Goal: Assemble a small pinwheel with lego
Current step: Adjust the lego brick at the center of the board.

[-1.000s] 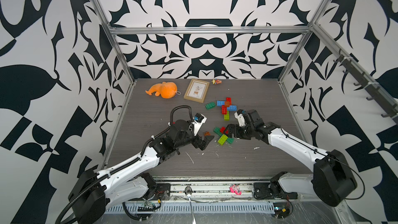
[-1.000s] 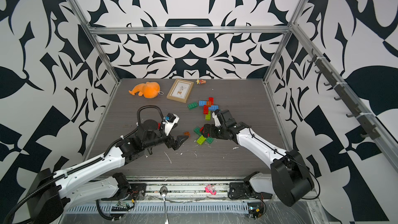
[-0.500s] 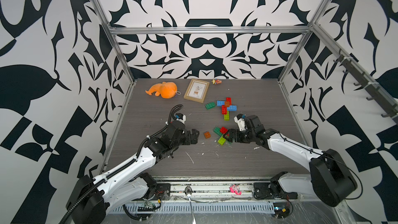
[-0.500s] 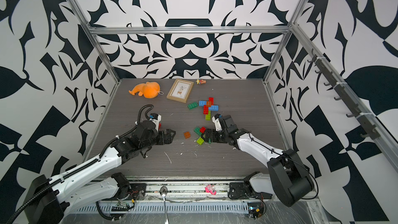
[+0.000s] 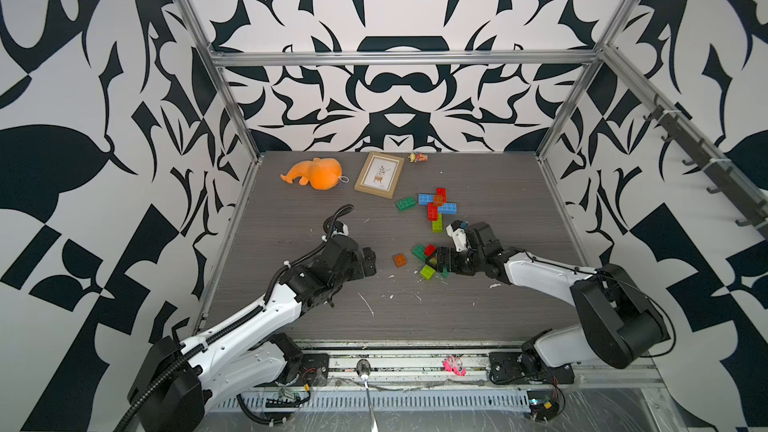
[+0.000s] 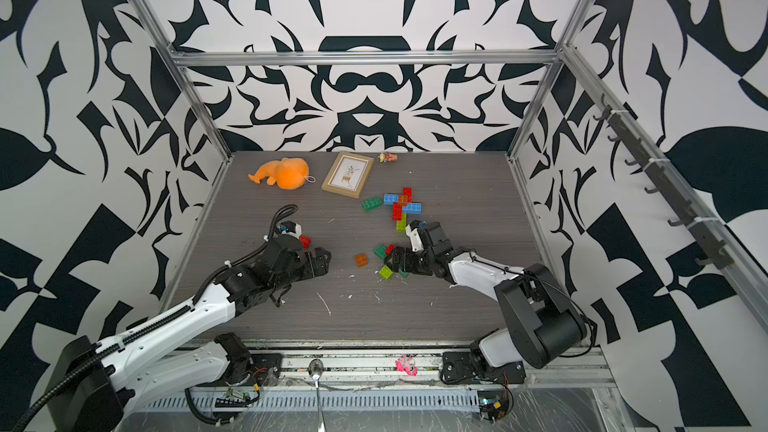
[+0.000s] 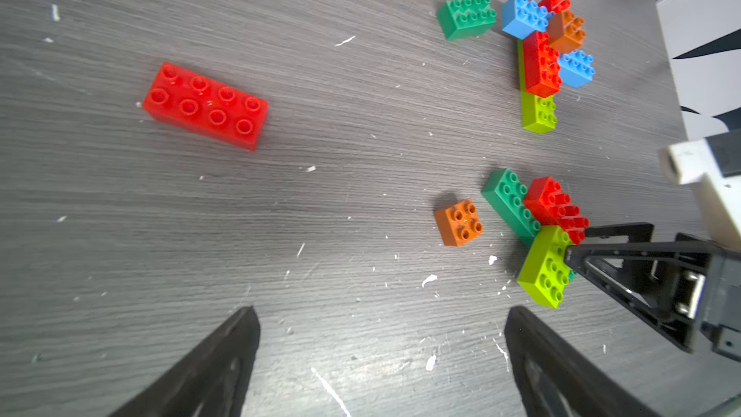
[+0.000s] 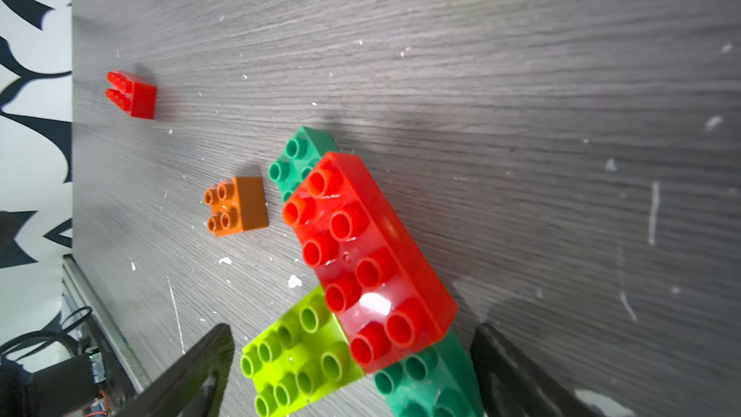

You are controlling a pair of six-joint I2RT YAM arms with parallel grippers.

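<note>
Right gripper (image 8: 353,330) spread wide, straddling red brick (image 8: 369,258) stacked on dark green brick (image 8: 296,158) and lime brick (image 8: 296,355). Left gripper (image 7: 383,314) jaws apart, empty, low over table (image 7: 320,194); orange-brown square (image 7: 459,222) lies just beside that stack.

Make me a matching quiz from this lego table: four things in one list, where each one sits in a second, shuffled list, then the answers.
Things
1. orange plush toy
2. picture frame
3. loose orange square brick
4. nearer lime green brick

Places
A. alone on the table, between the left gripper and the right gripper
B. in the brick cluster between the right gripper's open jaws
C. back corner on the left arm's side
D. by the back wall, between the plush toy and a small figurine

Pairs: 1-C, 2-D, 3-A, 4-B
</note>
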